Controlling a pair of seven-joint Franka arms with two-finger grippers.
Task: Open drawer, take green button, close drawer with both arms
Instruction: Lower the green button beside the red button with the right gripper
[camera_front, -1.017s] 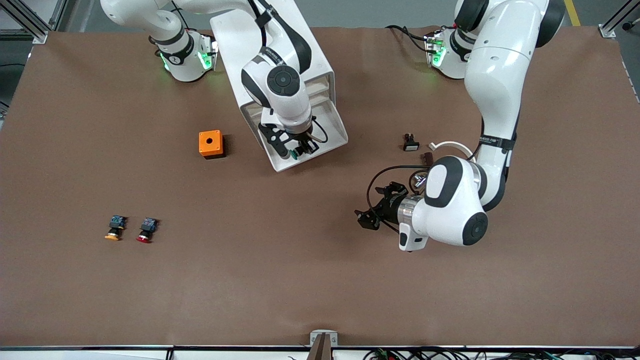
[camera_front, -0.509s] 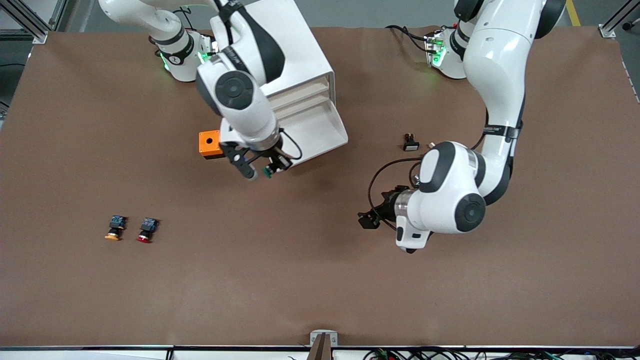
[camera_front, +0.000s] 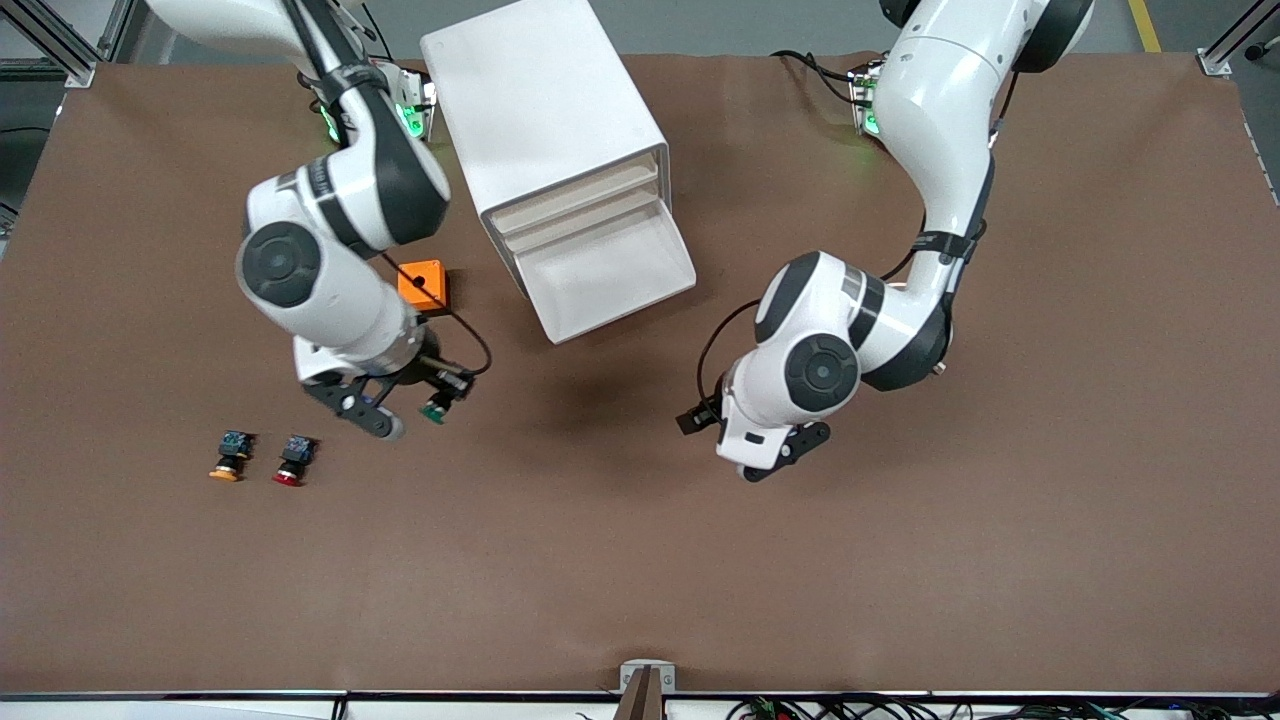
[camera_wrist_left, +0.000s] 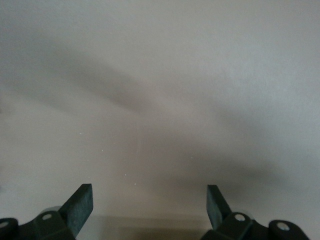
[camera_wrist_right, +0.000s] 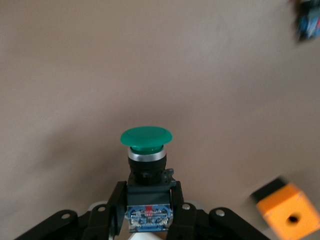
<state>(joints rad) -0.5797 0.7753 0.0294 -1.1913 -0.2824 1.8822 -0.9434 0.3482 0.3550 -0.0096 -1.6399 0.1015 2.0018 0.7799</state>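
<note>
Currently, the scene is laid out near to far as follows.

Loose buttons: a yellow-orange-capped button (camera_front: 227, 456) and a red-capped button (camera_front: 292, 460) are lying side by side on the table (camera_front: 600, 560), nearest the front camera, toward the right arm's end.

Button: the button (camera_front: 434, 409) with the green cap is held in the air by the right gripper (camera_front: 400, 400), over bare table between the red-capped button and the orange box (camera_front: 421, 288).

Handling: the button is judged light, rigid and smooth-capped; it is best taken by the flat sides of its black body and rear block (camera_wrist_right: 149, 214), not by the rounded cap, which could slip.

Right gripper: it is closed on the button's body in the right wrist view, with the green cap pointing away from the wrist.

Left gripper: the left gripper (camera_wrist_left: 149, 205) is hanging over bare table nearer to the front camera than the drawer; its fingers (camera_wrist_left: 80, 204) are spread wide and nothing is held or touched.

Drawer: the drawer (camera_front: 605, 272) is pulled out of the cabinet (camera_front: 545, 120) and nothing is seen in its tray; closing is judged still to be done.
</note>
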